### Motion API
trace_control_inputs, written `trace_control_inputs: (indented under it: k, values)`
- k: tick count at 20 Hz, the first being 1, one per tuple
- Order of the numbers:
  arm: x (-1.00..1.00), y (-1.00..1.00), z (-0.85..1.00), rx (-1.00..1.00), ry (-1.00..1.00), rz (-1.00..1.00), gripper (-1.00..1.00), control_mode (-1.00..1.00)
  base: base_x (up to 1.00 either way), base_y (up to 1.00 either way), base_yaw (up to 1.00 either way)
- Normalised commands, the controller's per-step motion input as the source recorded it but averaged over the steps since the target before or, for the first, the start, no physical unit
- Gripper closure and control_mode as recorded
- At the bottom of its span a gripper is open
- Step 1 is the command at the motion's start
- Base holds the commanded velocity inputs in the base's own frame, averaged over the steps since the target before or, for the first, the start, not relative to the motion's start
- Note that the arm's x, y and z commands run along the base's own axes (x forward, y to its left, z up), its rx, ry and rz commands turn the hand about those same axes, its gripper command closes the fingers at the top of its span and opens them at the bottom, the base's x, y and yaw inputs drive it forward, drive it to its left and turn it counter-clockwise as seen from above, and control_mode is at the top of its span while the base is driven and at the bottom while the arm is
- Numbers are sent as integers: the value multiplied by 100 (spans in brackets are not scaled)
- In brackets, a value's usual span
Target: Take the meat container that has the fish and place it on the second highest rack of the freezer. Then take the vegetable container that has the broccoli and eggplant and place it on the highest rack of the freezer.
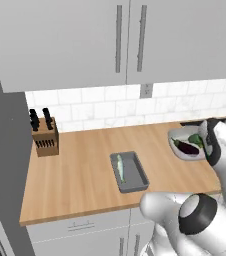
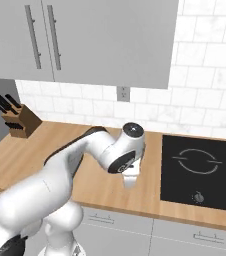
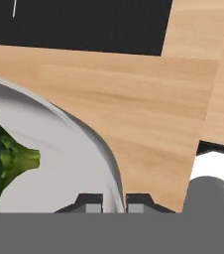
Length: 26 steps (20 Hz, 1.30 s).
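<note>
Fingers (image 3: 90,202) are pinching shut on the vegetable bowl's (image 3: 84,130) thin, rigid rim; the bowl is looking light but tippy, with broccoli (image 3: 5,154) loose inside.

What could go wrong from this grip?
1. The claw is shut on the thin rim of the round pale bowl at one edge; lifted, the bowl may tilt and spill the green broccoli floret and the dark purple eggplant.
2. The shallow dark-grey tray holding the slim pale fish sits on the wooden counter, though it is meant to go first.
</note>
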Motion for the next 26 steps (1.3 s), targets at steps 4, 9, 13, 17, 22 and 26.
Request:
trace_control_inputs:
  k: [4,9,13,17,22,26]
  values:
    - [-61,80,100,-9,-33,-6,100,-100,0,0,0]
    - [-51,83,99,-1,-15,-1,100,-100,0,0,0]
    - [-43,73,30,-8,-4,2,100,100,-21,25,4]
    - [0,0,0,0,0,0,100,100,-93,100,21]
    - [0,0,0,0,0,0,100,100,-88,100,44]
    - [0,0,0,0,0,0,100,100,-34,100,53]
